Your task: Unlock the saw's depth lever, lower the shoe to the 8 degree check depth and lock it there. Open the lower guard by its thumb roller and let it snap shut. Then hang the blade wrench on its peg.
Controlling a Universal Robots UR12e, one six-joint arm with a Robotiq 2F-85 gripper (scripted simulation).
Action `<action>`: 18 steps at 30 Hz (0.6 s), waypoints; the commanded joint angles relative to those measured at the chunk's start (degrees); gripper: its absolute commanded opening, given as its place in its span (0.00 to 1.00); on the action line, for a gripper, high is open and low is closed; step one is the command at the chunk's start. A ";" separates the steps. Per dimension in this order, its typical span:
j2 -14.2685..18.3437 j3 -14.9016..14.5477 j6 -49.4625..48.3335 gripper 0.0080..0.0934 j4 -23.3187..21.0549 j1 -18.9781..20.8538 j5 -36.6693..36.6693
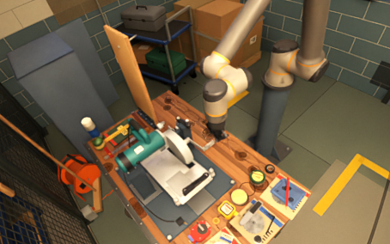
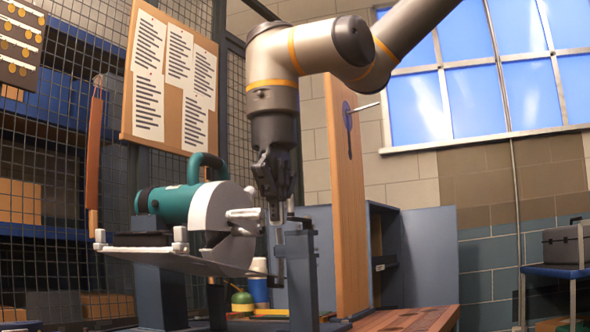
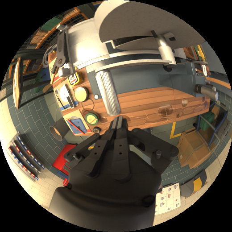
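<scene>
The ribbed thumb roller (image 3: 108, 92) of the saw's lower guard juts out from the blade side, and my gripper (image 3: 117, 121) hangs closed and empty just past its outer end. The teal circular saw (image 1: 141, 148) rests on a grey stand, its white shoe (image 1: 180, 174) tilted and its lower guard (image 2: 231, 243) covering the blade. My gripper (image 2: 275, 214) is beside the guard's handle (image 2: 243, 213). A wooden board (image 2: 346, 198) stands upright behind, with a metal peg (image 2: 363, 107) near its top. I cannot pick out the blade wrench or the depth lever.
A blue shelf cart (image 1: 159, 47) with toolboxes stands behind the bench, next to cardboard boxes. Tape rolls, a tape measure (image 1: 226, 209) and paper sheets lie on the bench's near end. An orange cable reel (image 1: 79, 174) sits on the floor at left, and wire mesh fencing stands behind the saw.
</scene>
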 commanded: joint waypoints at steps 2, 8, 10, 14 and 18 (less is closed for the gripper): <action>-0.21 0.20 0.00 0.00 -0.08 0.00 0.00; -0.69 0.85 -0.01 0.00 -0.25 -0.01 0.00; -0.81 1.01 -0.02 0.00 -0.30 -0.02 0.00; -0.99 1.25 -0.02 0.00 -0.36 -0.02 0.00; -1.09 1.38 -0.02 0.00 -0.39 -0.02 0.00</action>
